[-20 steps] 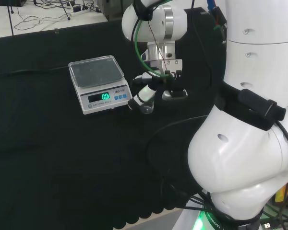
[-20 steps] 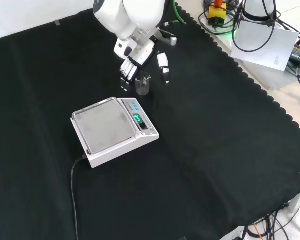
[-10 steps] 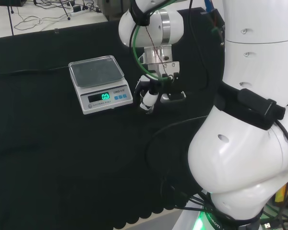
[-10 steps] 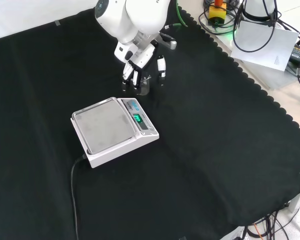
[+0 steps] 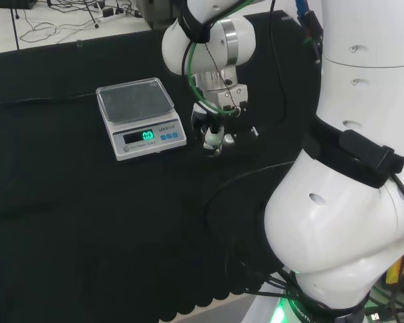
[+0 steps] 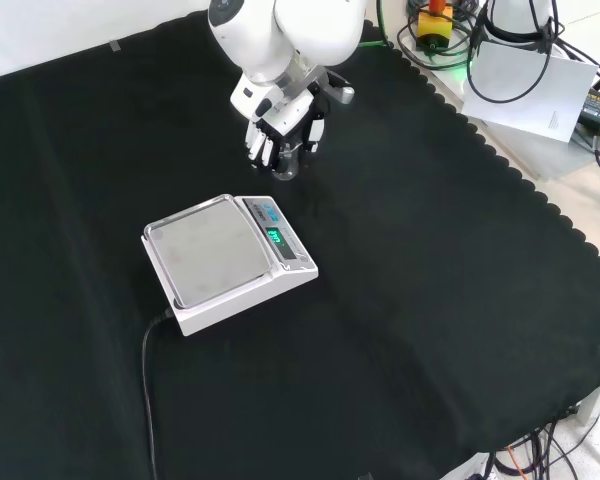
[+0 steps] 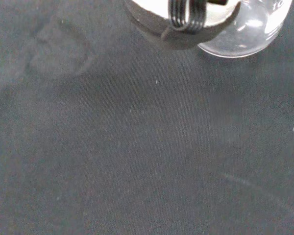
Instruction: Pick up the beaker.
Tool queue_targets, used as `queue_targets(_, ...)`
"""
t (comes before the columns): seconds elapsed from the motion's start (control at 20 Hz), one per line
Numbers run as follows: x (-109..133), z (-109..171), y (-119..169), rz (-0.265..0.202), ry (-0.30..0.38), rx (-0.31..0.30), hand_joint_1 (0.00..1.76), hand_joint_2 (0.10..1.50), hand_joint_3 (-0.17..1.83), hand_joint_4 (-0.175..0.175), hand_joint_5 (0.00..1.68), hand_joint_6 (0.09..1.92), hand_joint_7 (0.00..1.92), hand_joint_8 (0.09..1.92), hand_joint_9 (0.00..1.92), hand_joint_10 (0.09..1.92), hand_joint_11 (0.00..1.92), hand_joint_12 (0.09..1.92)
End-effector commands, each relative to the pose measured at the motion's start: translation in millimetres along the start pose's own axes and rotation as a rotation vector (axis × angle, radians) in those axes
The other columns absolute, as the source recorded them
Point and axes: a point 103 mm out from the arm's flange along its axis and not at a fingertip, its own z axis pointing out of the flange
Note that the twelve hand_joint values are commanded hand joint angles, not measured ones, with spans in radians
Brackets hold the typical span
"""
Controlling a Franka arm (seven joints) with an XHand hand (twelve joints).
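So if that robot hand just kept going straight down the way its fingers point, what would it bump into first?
Probably the black cloth. The hand points down with its fingers closed around the clear beaker, whose base looks at or just above the cloth, though depth is hard to judge.

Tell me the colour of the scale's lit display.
Green, on the scale; its display shows best in the head view.

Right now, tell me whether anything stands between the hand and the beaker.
Nothing visible does. The hand is closed around the beaker on the cloth; the scale sits apart, nearer the front camera.
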Motion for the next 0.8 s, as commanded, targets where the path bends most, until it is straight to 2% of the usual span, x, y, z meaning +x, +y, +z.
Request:
queue_targets(0.05, 6.7, -34.4, -7.2, -0.031, -0.062, 0.019, 1.49, 1.18, 0.0, -0.175, 0.73, 1.35, 0.67, 1.21, 0.99, 1.21, 0.63, 1.6)
queue_targets(0.25, 1.8, -71.5, -18.2, -0.083, 0.002, 0.024, 1.49, 1.17, 0.0, -0.175, 0.74, 1.33, 0.69, 1.18, 1.01, 1.21, 0.63, 1.59)
queue_targets(0.45, -0.5, -108.8, -28.5, -0.094, -0.016, 0.039, 1.49, 1.17, 0.0, -0.175, 0.75, 1.32, 0.7, 1.16, 1.02, 1.21, 0.64, 1.56)
queue_targets(0.65, 1.7, -142.9, -38.9, -0.095, -0.06, 0.021, 1.49, 1.17, 0.0, -0.175, 0.76, 1.31, 0.71, 1.15, 1.03, 1.2, 0.64, 1.55)
queue_targets(0.8, 5.5, -155.5, -40.6, -0.095, -0.088, 0.002, 1.49, 1.16, 0.0, -0.175, 0.76, 1.31, 0.71, 1.14, 1.03, 1.2, 0.64, 1.55)
